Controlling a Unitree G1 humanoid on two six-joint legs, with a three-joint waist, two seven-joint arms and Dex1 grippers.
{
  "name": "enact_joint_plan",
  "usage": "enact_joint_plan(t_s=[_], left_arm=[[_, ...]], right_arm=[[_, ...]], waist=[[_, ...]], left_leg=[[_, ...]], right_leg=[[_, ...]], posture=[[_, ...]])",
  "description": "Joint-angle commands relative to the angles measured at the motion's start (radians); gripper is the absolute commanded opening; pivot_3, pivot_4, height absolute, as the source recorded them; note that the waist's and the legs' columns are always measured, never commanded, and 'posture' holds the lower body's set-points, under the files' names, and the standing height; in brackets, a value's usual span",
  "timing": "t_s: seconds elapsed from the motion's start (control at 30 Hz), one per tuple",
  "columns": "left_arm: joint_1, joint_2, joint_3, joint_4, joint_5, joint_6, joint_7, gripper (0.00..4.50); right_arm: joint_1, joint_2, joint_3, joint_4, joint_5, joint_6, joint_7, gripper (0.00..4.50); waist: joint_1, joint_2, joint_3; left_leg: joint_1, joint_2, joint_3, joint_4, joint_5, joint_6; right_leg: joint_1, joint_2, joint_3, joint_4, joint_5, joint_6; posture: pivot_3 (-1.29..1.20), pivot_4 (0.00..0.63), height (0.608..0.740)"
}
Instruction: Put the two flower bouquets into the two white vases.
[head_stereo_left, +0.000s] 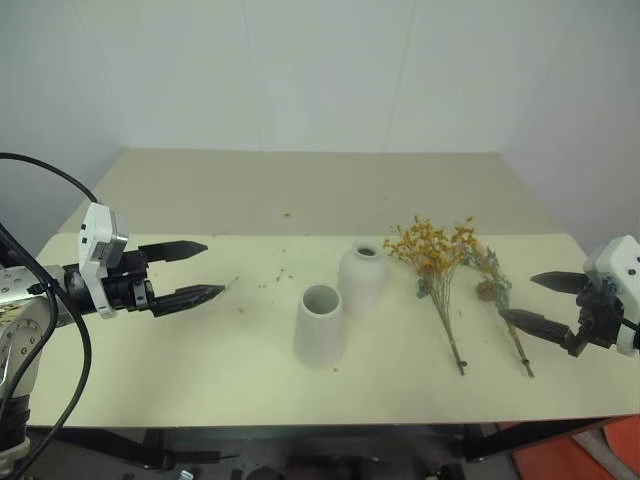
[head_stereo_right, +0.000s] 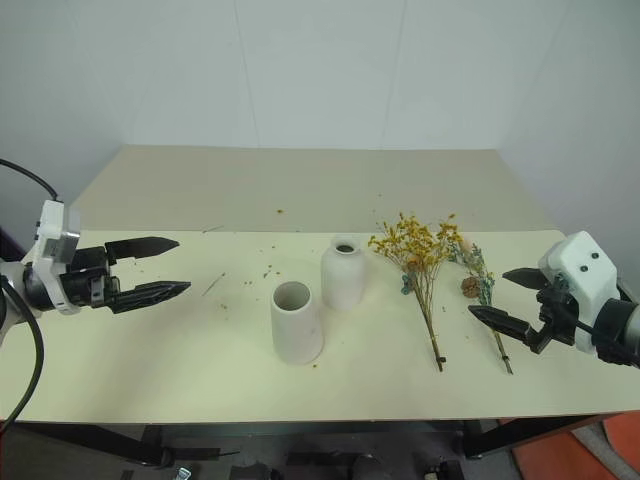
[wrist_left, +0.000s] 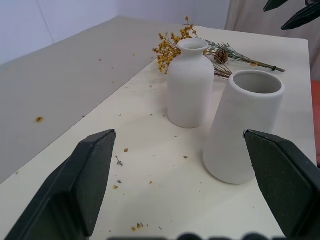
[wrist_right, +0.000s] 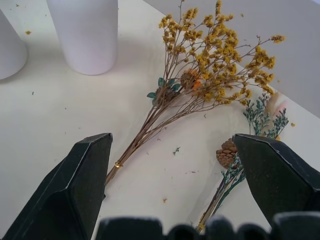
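Tabletop (head_stereo_left: 200, 380): bouquets (head_stereo_left: 450, 280) near right edge, left open.

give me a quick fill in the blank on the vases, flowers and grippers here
1. Both bouquets lie flat on the ____.
2. The yellow bouquet lies nearest the ____-necked vase.
3. The cylinder vase holds ____ flowers.
4. The left gripper and the right gripper are both ____.

Missing words: table; narrow; no; open

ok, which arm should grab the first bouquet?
Right. The right gripper hangs open beside both bouquets: the grey-green bunch is nearest, the yellow bunch next. The left gripper is across the table, beyond both vases.
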Motion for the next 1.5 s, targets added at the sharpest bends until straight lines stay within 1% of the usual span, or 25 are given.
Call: enact_joint_plan(t_s=[0.03, 0.27, 0.37, 0.47, 0.57, 0.63, 0.73, 0.87, 1.03, 1.23, 1.47, 1.5], left_arm=[[-0.042, 0.006, -0.005, 0.002, -0.007, -0.024, 0.001, 4.48], [-0.071, 0.008, -0.022, 0.022, -0.007, -0.039, -0.018, 4.48], [-0.138, 0.0, -0.067, 0.058, 0.004, -0.064, -0.043, 4.48], [-0.288, -0.034, -0.157, 0.15, 0.048, -0.117, -0.078, 4.48], [-0.487, -0.107, -0.266, 0.277, 0.111, -0.186, -0.136, 4.48], [-0.593, -0.156, -0.343, 0.352, 0.169, -0.252, -0.201, 4.48], [-0.702, -0.226, -0.404, 0.443, 0.197, -0.312, -0.291, 4.48], [-0.802, -0.311, -0.468, 0.538, 0.249, -0.389, -0.369, 4.48], [-0.847, -0.371, -0.505, 0.618, 0.305, -0.463, -0.413, 4.48], [-0.839, -0.371, -0.531, 0.629, 0.324, -0.501, -0.421, 4.48], [-0.801, -0.368, -0.512, 0.587, 0.32, -0.483, -0.416, 4.48], [-0.795, -0.367, -0.508, 0.58, 0.318, -0.48, -0.413, 4.5]], right_arm=[[-0.017, -0.006, -0.026, -0.026, 0.007, 0.005, -0.018, 4.5], [-0.035, -0.006, -0.016, -0.034, 0.035, 0.049, -0.051, 4.5], [-0.066, -0.002, 0.015, -0.041, 0.048, 0.076, -0.073, 4.5], [-0.149, 0.015, 0.095, -0.03, 0.056, 0.146, -0.149, 4.5], [-0.259, 0.056, 0.208, 0.008, 0.044, 0.243, -0.247, 4.5], [-0.334, 0.081, 0.294, 0.039, 0.018, 0.289, -0.296, 4.5], [-0.445, 0.126, 0.388, 0.088, -0.009, 0.371, -0.366, 4.5], [-0.518, 0.193, 0.442, 0.142, -0.032, 0.441, -0.43, 4.5], [-0.573, 0.25, 0.493, 0.218, -0.074, 0.458, -0.465, 4.5], [-0.631, 0.257, 0.564, 0.336, -0.132, 0.453, -0.455, 4.5], [-0.686, 0.262, 0.63, 0.413, -0.152, 0.44, -0.382, 4.5], [-0.696, 0.27, 0.633, 0.43, -0.156, 0.438, -0.376, 4.32]], waist=[[0.0, 0.0, 0.0], [-0.003, 0.0, 0.0], [-0.002, 0.0, 0.0], [0.0, 0.0, 0.0], [0.005, 0.0, 0.0], [0.005, -0.001, 0.0], [-0.002, 0.0, 0.0], [-0.003, 0.0, 0.0], [-0.003, 0.0, 0.0], [-0.004, 0.0, 0.0], [-0.005, 0.0, 0.0], [-0.006, 0.0, 0.0]], left_leg=[[0.0, 0.0, 0.0, 0.0, 0.0, 0.0], [0.0, 0.0, 0.0, 0.0, 0.0, 0.0], [0.0, 0.0, 0.0, 0.0, 0.0, 0.0], [0.0, 0.0, 0.0, 0.0, 0.0, 0.0], [-0.001, -0.001, 0.0, 0.001, 0.001, -0.001], [-0.002, -0.001, -0.001, 0.002, 0.001, -0.001], [-0.003, -0.002, -0.001, 0.001, 0.0, -0.001], [-0.007, -0.002, -0.001, 0.001, 0.001, 0.0], [-0.007, -0.002, -0.001, 0.002, 0.001, 0.0], [-0.007, -0.002, -0.001, 0.002, 0.001, 0.0], [-0.007, -0.002, -0.002, 0.002, 0.001, 0.0], [-0.007, -0.002, -0.002, 0.002, 0.001, 0.0]], right_leg=[[0.0, 0.0, 0.0, 0.0, 0.0, 0.0], [0.0, 0.0, 0.0, 0.0, 0.0, -0.001], [0.0, 0.0, 0.0, 0.0, 0.0, -0.001], [0.001, 0.0, 0.0, 0.0, 0.0, -0.001], [0.0, 0.0, 0.0, 0.0, 0.001, 0.0], [0.0, 0.0, -0.001, -0.001, 0.003, -0.003], [-0.002, 0.0, 0.0, -0.001, 0.003, -0.003], [-0.006, 0.0, 0.0, 0.0, 0.004, -0.003], [-0.005, 0.0, 0.0, 0.0, 0.004, -0.003], [-0.005, 0.0, 0.0, 0.0, 0.004, -0.003], [-0.005, 0.0, 0.0, 0.0, 0.004, -0.003], [-0.005, 0.0, 0.0, 0.0, 0.004, -0.003]], posture=[[0.0, 0.15, 0.74], [0.0, 0.15, 0.74], [0.0, 0.15, 0.74], [0.0, 0.15, 0.74], [0.0, 0.15, 0.74], [0.0, 0.15, 0.74], [0.0, 0.15, 0.74], [0.0, 0.15, 0.74], [0.0, 0.15, 0.74], [0.0, 0.15, 0.74], [0.0, 0.15, 0.74], [0.0, 0.15, 0.74]])
